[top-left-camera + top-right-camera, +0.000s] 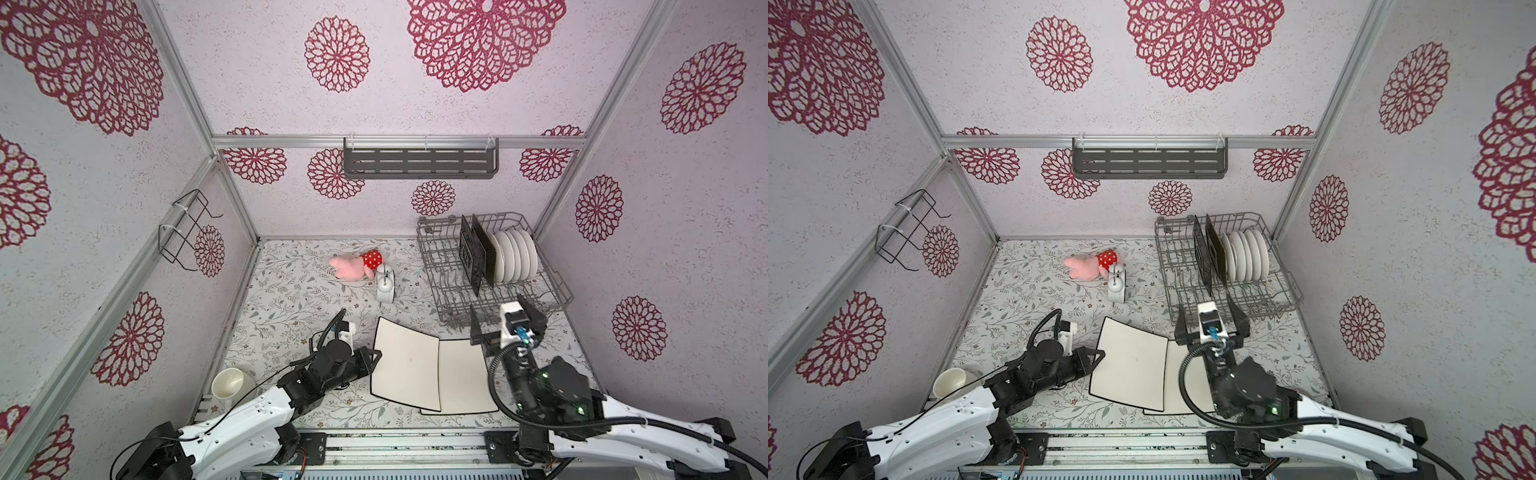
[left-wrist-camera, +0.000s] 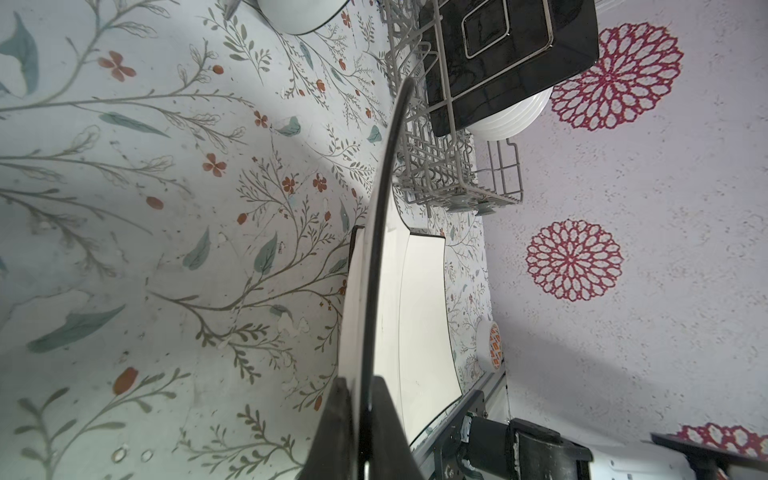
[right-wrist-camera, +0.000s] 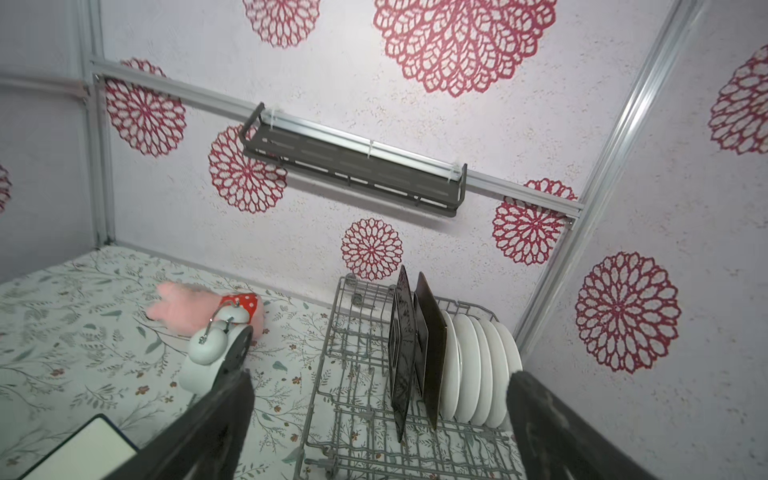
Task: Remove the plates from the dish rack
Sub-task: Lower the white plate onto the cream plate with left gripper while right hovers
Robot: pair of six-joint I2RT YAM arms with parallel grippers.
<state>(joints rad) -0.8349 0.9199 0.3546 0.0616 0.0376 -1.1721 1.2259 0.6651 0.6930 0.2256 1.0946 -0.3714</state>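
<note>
The dish rack (image 1: 432, 249) stands at the back right. It holds two dark square plates (image 1: 471, 253) and several round white plates (image 1: 515, 255), all upright. Two large white black-rimmed plates lie on the table in front of it. The left one (image 1: 405, 361) overlaps the right one (image 1: 463, 376). My left gripper (image 1: 376, 357) is shut on the left plate's rim (image 2: 386, 187), which the wrist view shows pinched between the fingers (image 2: 340, 399). My right gripper (image 1: 496, 305) hangs open over the rack's near end (image 3: 332, 374), empty, facing the dark plates (image 3: 401, 353).
A pink plush toy (image 1: 351, 266) and a white alarm clock (image 1: 385, 284) lie left of the rack. A white mug (image 1: 228, 384) sits at the front left corner. A grey slotted shelf (image 1: 419, 160) and a black wire holder (image 1: 183, 228) hang on the walls.
</note>
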